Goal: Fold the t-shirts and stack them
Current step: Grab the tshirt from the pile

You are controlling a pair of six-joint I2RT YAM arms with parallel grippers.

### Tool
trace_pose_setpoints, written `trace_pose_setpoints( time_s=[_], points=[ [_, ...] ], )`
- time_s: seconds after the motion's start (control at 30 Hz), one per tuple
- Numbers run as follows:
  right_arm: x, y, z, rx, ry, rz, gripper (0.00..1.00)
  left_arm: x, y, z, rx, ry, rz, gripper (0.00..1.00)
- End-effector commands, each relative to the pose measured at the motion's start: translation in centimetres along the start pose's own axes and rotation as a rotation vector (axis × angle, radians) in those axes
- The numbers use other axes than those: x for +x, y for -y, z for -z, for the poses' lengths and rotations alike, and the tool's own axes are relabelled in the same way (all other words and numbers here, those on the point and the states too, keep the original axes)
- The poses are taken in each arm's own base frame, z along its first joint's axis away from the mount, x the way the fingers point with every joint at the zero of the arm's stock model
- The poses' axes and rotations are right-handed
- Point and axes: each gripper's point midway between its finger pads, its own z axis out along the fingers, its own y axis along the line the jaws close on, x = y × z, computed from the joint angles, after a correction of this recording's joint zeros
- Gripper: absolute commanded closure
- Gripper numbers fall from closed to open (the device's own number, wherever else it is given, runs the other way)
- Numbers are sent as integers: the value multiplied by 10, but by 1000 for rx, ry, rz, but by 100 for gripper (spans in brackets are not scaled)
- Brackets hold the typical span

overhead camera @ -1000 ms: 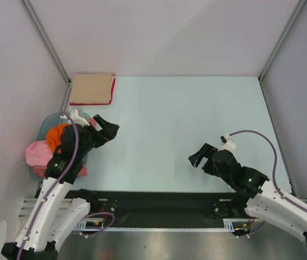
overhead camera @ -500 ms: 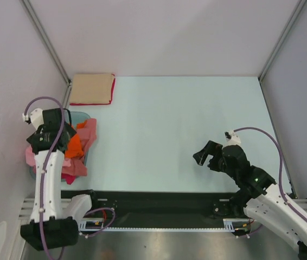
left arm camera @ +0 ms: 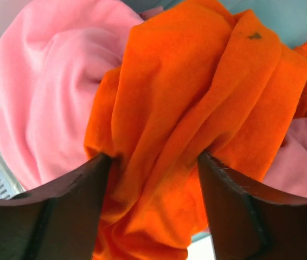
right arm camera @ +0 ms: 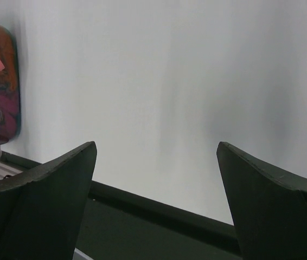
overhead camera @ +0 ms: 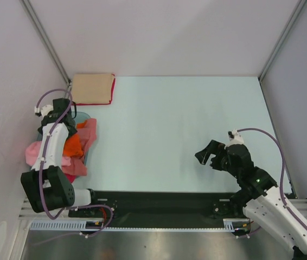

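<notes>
A loose heap of t-shirts lies in and over the tub at the left edge: a bright orange shirt (overhead camera: 73,146) (left arm camera: 197,97), a pink one (overhead camera: 36,152) (left arm camera: 50,81) and a salmon-pink one (overhead camera: 87,131). A folded tan shirt (overhead camera: 91,88) lies on a folded red one (overhead camera: 112,90) at the back left. My left gripper (overhead camera: 68,131) (left arm camera: 152,162) points down into the heap. Its jaws are open and set around a bunched fold of the orange shirt. My right gripper (overhead camera: 208,155) (right arm camera: 156,157) is open and empty above the bare table at the front right.
The translucent blue-green tub (overhead camera: 82,116) stands at the table's left edge under the heap and shows far left in the right wrist view (right arm camera: 7,81). A black rail (overhead camera: 159,200) runs along the near edge. White walls close in the left, back and right.
My left arm has swung from over the table to the tub and dropped its gripper onto the orange shirt. My right gripper has drifted slightly right, still open.
</notes>
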Motion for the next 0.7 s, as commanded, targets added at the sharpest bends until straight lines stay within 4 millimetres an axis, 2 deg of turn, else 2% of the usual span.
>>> trace_pose_setpoints(
  time_s=[0.0, 0.03, 0.07, 0.1, 0.13, 0.17, 0.23, 0.27, 0.33, 0.37, 0.43, 0.47, 0.53, 0.57, 0.67],
  points=[
    [-7, -4, 1, -37, 22, 15, 0, -27, 8, 1, 21, 61, 66, 30],
    [-8, -4, 1, -41, 23, 14, 0, -29, 10, 1, 27, 65, 69, 35],
    [-8, -4, 2, -40, 21, 13, 0, -30, 10, 2, 30, 64, 68, 49],
    [-9, -5, 3, -45, 21, 10, 0, -37, 10, 7, 43, 77, 79, 57],
    [-10, -4, 3, -43, 23, 14, 0, -41, 8, 16, 67, 95, 96, 65],
    [-11, -3, 4, -39, 22, 12, 0, -47, 6, 25, 85, 116, 112, 81],
    [-13, -3, 5, -36, 29, 8, 0, -58, 1, 42, 122, 160, 142, 97],
    [-10, -6, 6, -53, 9, 7, 0, -65, -7, 59, 151, 198, 168, 100],
    [-9, -9, 6, -64, 1, -1, 1, -82, -12, 86, 219, 251, 200, 100],
    [-9, -10, 6, -64, -7, -5, 0, -98, -20, 112, 273, 312, 232, 100],
    [-8, -13, 6, -76, -21, -4, 0, -114, -27, 144, 357, 380, 275, 100],
    [-8, -14, 6, -76, -27, -5, 0, -128, -33, 180, 464, 450, 313, 100],
    [-6, -12, 4, -61, -42, -3, 0, -149, -37, 221, 593, 554, 360, 100],
    [-7, -13, 4, -59, -45, -6, 0, -161, -40, 254, 701, 618, 368, 100],
    [-6, -14, 3, -52, -61, -11, 0, -188, -49, 331, 933, 805, 398, 100]
  ],
)
